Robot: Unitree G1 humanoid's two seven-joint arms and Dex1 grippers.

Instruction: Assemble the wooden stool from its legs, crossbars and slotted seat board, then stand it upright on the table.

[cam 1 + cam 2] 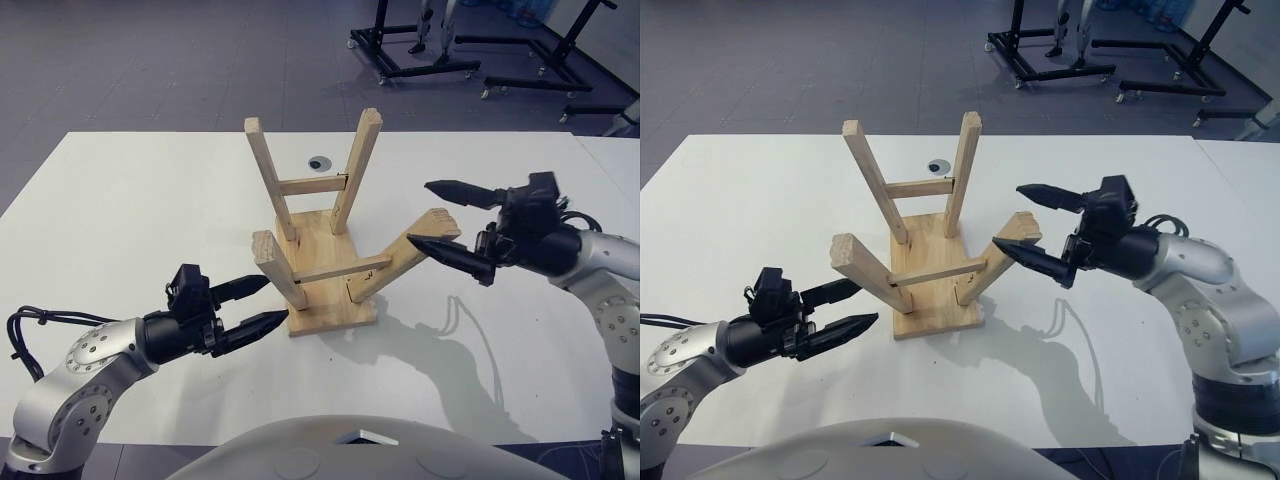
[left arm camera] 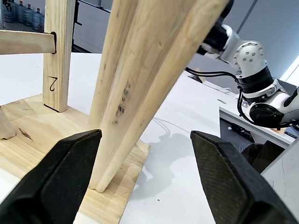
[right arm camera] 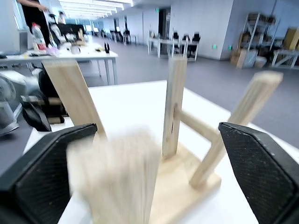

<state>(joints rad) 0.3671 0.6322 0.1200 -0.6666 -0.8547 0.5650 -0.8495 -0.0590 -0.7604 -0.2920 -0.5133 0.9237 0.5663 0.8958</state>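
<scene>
Stool (image 1: 318,262) upturned on white table (image 1: 120,220), pale legs (image 1: 358,170) splayed, left hand (image 1: 276,299) gaping, right hand (image 1: 420,213) gaping

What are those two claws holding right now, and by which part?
Nothing. Both are open: the left gripper is just short of the near-left leg, the right gripper straddles the near-right leg at its tip, and neither is clamped.

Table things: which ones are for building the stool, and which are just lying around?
For the job: seat board, legs, crossbars, left gripper and right gripper, both open.
Just lying about: small round disc on the table, black wheeled stands behind.
</scene>
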